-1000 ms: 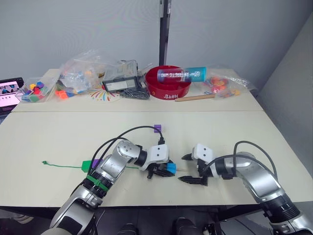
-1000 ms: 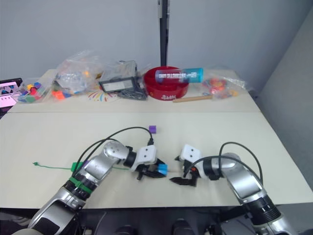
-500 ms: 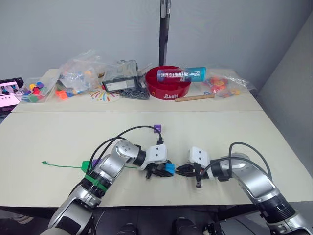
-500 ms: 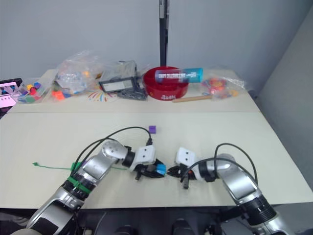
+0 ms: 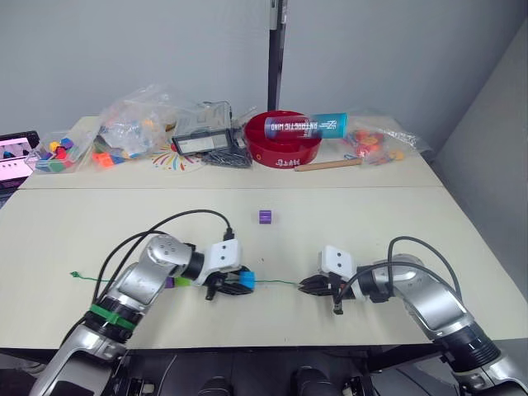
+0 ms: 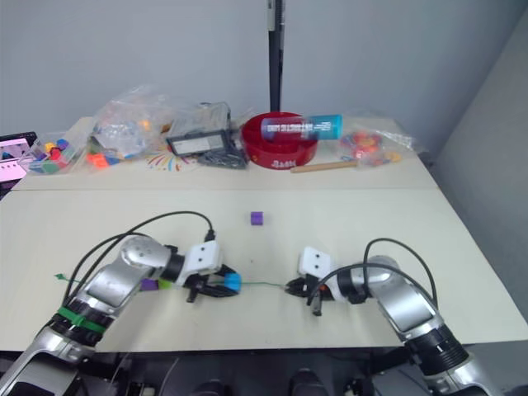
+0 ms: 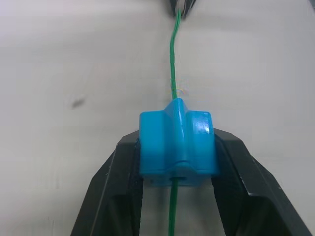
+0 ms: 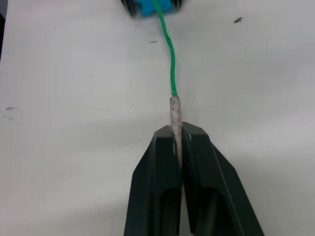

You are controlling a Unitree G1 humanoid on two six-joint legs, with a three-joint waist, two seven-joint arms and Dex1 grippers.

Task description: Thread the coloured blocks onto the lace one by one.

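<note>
Left wrist view shows the left hand (image 7: 177, 167) clamped on the blue block (image 7: 177, 143) with the lace (image 7: 173, 59) through it, the right hand (image 8: 177, 142) pinching the pale tip (image 8: 175, 114), while a purple block (image 5: 265, 216) at 12 o'clock on the worktop (image 5: 371, 223) waits unthreaded.

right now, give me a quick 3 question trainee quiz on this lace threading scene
1. True or false: the left gripper holds the blue block.
2. What do the right gripper fingers pinch? A) lace tip B) purple block C) nothing
3. The lace runs through the ____ block.

Key: 1 true; 2 A; 3 blue
</note>
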